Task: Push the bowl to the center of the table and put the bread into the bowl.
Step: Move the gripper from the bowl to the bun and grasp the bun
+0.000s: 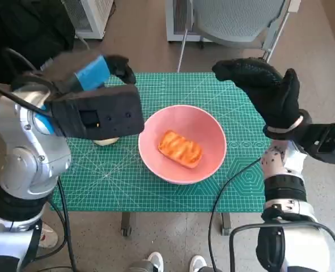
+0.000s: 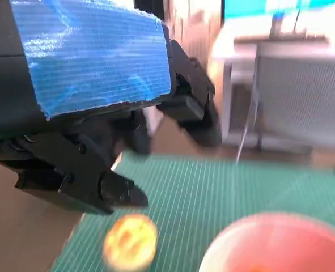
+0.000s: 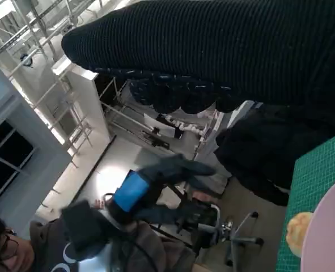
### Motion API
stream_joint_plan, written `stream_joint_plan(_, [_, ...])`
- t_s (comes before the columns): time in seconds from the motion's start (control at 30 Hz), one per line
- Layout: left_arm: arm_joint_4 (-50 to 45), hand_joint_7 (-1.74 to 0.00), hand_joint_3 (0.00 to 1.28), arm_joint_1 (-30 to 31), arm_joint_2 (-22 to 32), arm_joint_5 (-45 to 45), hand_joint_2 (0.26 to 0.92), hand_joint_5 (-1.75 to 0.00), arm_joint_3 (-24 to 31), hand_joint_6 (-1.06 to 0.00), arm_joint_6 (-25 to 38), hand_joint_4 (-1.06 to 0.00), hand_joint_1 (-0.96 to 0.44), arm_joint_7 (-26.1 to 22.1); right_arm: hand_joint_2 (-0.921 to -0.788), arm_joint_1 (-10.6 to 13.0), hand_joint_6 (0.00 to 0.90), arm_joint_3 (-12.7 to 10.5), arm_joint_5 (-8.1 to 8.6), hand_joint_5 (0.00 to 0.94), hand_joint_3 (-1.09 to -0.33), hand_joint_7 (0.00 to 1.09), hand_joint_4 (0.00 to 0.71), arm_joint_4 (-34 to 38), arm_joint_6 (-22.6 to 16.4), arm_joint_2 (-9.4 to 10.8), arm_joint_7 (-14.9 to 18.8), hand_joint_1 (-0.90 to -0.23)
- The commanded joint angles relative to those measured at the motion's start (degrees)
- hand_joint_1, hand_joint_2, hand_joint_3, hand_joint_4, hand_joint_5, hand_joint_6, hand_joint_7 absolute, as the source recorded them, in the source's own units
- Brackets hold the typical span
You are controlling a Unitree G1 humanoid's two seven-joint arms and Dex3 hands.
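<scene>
- Fingers of both hands hold nothing in the head view: the left hand [image 1: 107, 71] hangs above the far left part of the mat [image 1: 127, 187], its black fingers [image 1: 122, 67] slightly curled and apart; the right hand [image 1: 263, 90] is raised over the far right of the mat, glove fingers loosely spread and pointing left.
- Same view: the bowl [image 1: 210, 136], pink, sits about mid-table on the mat, and the bread [image 1: 180, 149] lies inside it, near the middle of the bowl's floor. A second, pale bun [image 1: 106, 140] lies on the mat just left of the bowl, partly hidden under the left wrist housing. A chair [image 1: 235, 20] stands beyond the far edge.
- Left wrist view: the blue-taped left hand [image 2: 93, 107] is held above the mat [image 2: 212, 187]; its fingers [image 2: 193, 105] are apart and touch nothing. Below them the bun [image 2: 130, 243] lies blurred on the mat, beside the bowl [image 2: 280, 238] rim.
- Right wrist view: the right hand [image 3: 224, 51] fills the upper part as a dark knitted band; its fingers' state cannot be told here. The left hand [image 3: 156, 187] shows well apart, fingers spread. A strip of mat [image 3: 317, 181], the bowl [image 3: 331, 226] edge and the bun [image 3: 297, 232] sit at one corner. A person [image 3: 20, 249] is at another.
</scene>
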Motion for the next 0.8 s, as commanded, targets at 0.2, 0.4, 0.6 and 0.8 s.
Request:
stream_joint_plan(0.2, [1.8, -0.01, 0.03, 6.0, 0.2, 2.6, 0.672, 0.0, -0.7, -0.12, 0.5, 0.0, -0.53, 3.5, -0.921, 0.5, 0.258, -0.1, -0.21, 0.0, -0.8, 0.0, 0.193, 0.9, 0.3, 0.0, 0.0, -0.713])
stream_joint_plan(0.4, [3.5, -0.01, 0.02, 7.7, -0.4, 2.6, 0.669, 0.0, -0.8, -0.12, 0.4, 0.0, -0.44, 6.0, -0.921, 0.4, 0.258, -0.1, -0.29, 0.0, -0.8, 0.0, 0.193, 1.1, 0.2, 0.0, 0.0, -0.709])
stream_joint_plan(0.6, [6.9, 0.0, 0.01, 8.9, -0.9, 3.3, 0.665, 0.0, -2.3, -0.12, -0.3, 0.0, -0.36, 8.3, -0.921, 0.2, 0.259, -0.1, -0.4, 0.001, -0.797, 0.0, 0.194, 1.6, 0.4, 0.0, -0.1, -0.705])
stream_joint_plan(0.8, [13.1, 0.0, 0.01, 8.2, -2.0, 3.7, 0.665, 0.0, -4.1, -0.12, -0.9, 0.0, -0.33, 9.3, -0.921, 0.1, 0.26, 0.1, -0.69, 0.001, -0.796, 0.0, 0.195, 1.8, 0.3, 0.0, -0.3, -0.703])
